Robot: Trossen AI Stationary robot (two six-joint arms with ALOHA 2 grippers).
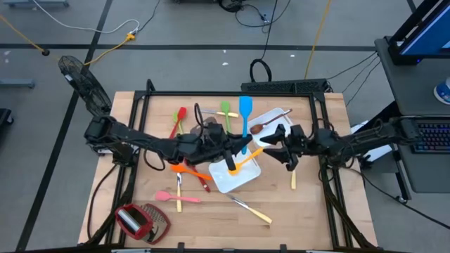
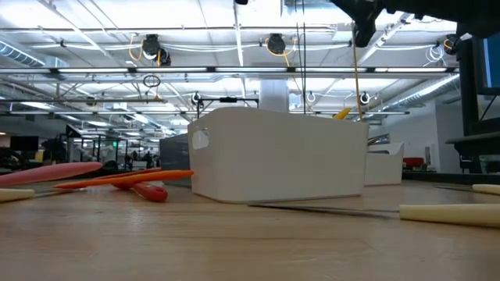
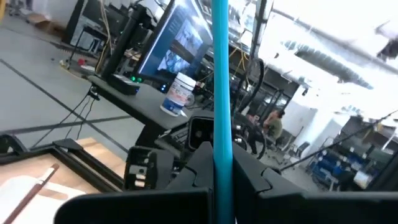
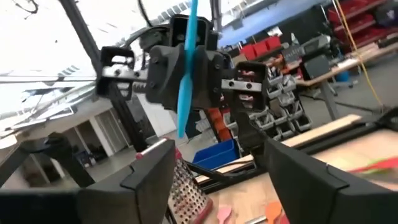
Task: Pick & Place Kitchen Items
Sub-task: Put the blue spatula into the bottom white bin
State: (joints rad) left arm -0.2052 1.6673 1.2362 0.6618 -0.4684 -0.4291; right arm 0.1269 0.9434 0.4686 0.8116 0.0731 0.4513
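1. Across the middle of the bench (image 1: 316, 218) both arms met above the white tray (image 1: 242, 181); you had the left gripper (image 1: 235, 143) pinching the blue spatula (image 1: 245, 112), fingers pressed tight on its handle, blade toward the far edge.
2. Facing it from the right side, your right gripper (image 4: 214, 180) stood with fingers spread wide and nothing between them, just beside the spatula's handle; by my reading a hand-over between the arms was under way, which way I could not tell.
3. Inside the white tray you had only a yellow utensil (image 1: 238, 166) standing up from its rim, so the job looked barely started.
4. Near the far edge a second tray (image 1: 271, 121) carried the brown wooden spoon (image 1: 267, 124).
5. Loose on the bench you still had the green utensil (image 1: 226, 109) and red utensil (image 1: 178, 118) toward the far edge, the orange spatula (image 1: 184, 169) left of centre, the pink spoon (image 1: 169, 197) and pale-handled cutlery (image 1: 254, 211) toward the near edge.
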